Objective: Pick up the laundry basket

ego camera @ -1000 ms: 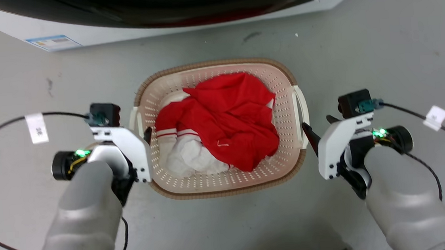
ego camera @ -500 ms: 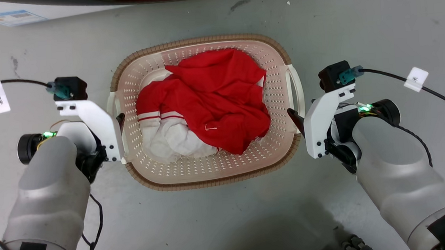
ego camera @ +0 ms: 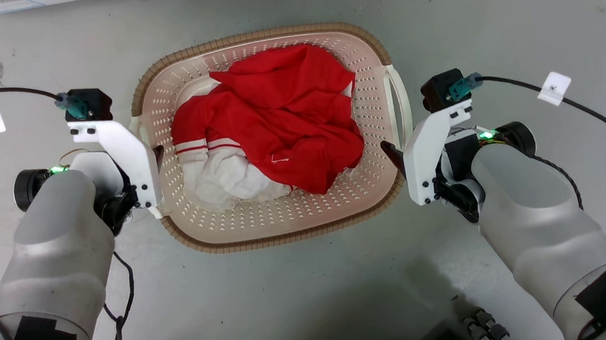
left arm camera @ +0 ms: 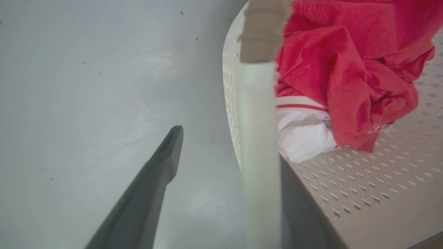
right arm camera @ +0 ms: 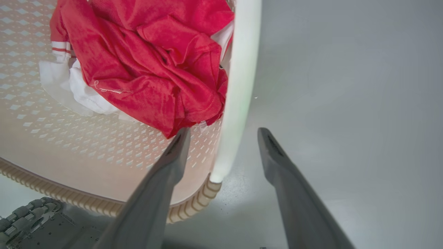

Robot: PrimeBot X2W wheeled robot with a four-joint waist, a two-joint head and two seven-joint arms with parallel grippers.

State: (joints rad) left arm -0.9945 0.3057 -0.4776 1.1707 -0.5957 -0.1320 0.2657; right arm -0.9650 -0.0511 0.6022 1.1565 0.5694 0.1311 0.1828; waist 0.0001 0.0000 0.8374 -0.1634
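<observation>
In the laundry basket [ego camera: 285,217] lie red-and-white clothes [ego camera: 288,117]; left pincer [left arm camera: 228,145] and right pincer [right arm camera: 223,133] gape astride its handles [ego camera: 401,103].

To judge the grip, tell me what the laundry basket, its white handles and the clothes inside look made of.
Laundry basket: moulded plastic by its look, cream and matt, with even rows of punched holes; brown rim ribbed to mimic weave, likely plastic too. White handles: smooth, slightly glossy plastic. Red garment: soft knit fabric, fuzzy and creased. White garment: cloth, crumpled; fibre unclear.
</observation>
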